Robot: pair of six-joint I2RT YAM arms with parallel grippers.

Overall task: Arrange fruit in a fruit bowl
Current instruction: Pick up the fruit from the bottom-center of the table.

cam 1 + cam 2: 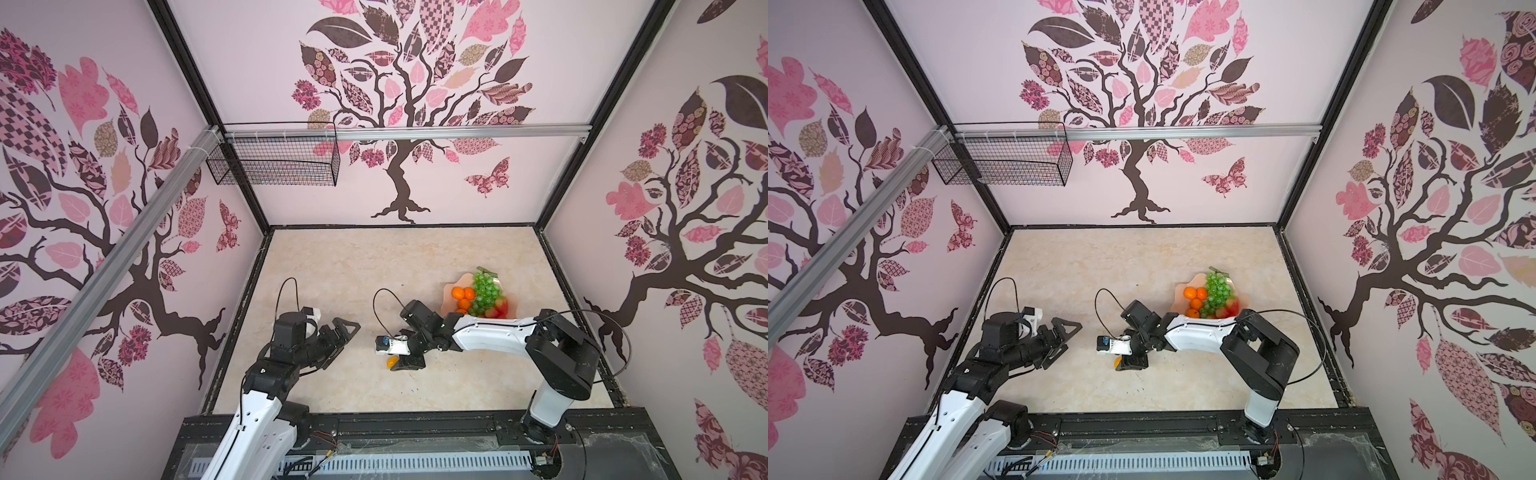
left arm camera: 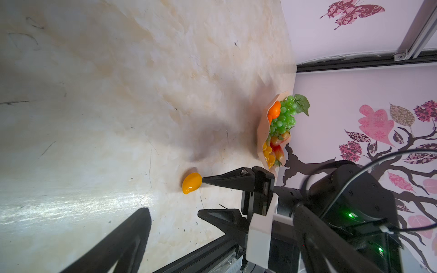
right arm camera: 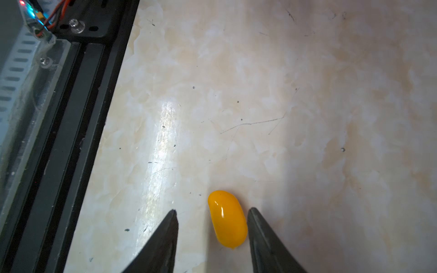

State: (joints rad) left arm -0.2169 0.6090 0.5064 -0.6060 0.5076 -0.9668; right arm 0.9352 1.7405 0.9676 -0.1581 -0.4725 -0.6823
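Observation:
A small yellow-orange oval fruit lies on the marble tabletop, also seen in both top views. My right gripper is open and straddles it low over the table: one fingertip is at the fruit's side, the other stands well clear. The left wrist view shows the same fruit at the tip of a right finger. The fruit bowl at the right holds green grapes, tangerines and strawberries. My left gripper hovers open and empty to the left.
A black wire basket hangs on the back wall, high at the left. The black front rail runs well clear of the fruit. The right arm's white link passes over the bowl's near edge. Walls enclose the table on three sides.

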